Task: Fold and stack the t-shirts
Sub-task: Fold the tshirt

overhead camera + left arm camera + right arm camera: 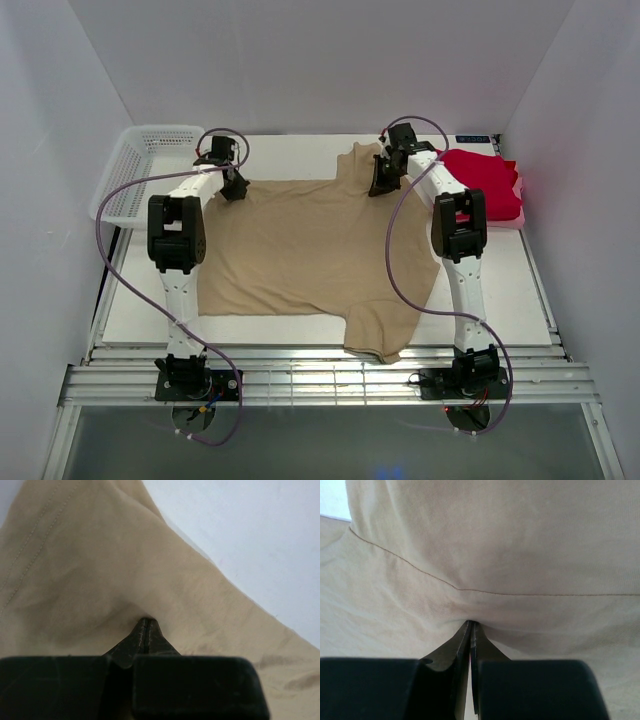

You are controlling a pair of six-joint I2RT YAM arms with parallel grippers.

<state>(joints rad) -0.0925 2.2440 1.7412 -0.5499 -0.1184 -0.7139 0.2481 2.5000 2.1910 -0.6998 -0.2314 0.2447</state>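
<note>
Nearest the arm bases, one short sleeve of the plain tan-beige cotton t-shirt point(300, 250) hangs over the near edge of the white tabletop point(500, 290), well short of both sets of fingers. The body of the garment lies spread flat between that edge and the fingers. It is set sideways: the hem is towards the left arm and the shoulders towards the right. The left arm's fingers point(131, 647) are closed to a thin line on a pinch of tan cloth, apparently at the far hem corner, and the fabric rises in a ridge just beyond the tips. The right arm's fingers point(452, 652) are likewise closed tight on tan cloth, with a stitched seam running just beyond the tips. In the overhead view this grip sits at the far shoulder, beside the bunched far sleeve. Assessment: the step in hand appears to be dragging the shirt flat along the table, away from the arm bases, to straighten it. To do it well, both arms should stay low and pull away from the bases at matching speed, keeping the edge between the two grips taut so the shirt lies straight. The far sleeve should be carried along with the body, not left bunched. The hanging near sleeve may drag the body out of line. Beyond and outboard of the right arm's fingers lies the folded bright red cloth t-shirt point(485, 180), apart from the tan one. Outboard of the left arm's fingers stands a white plastic mesh basket point(160, 130).
</note>
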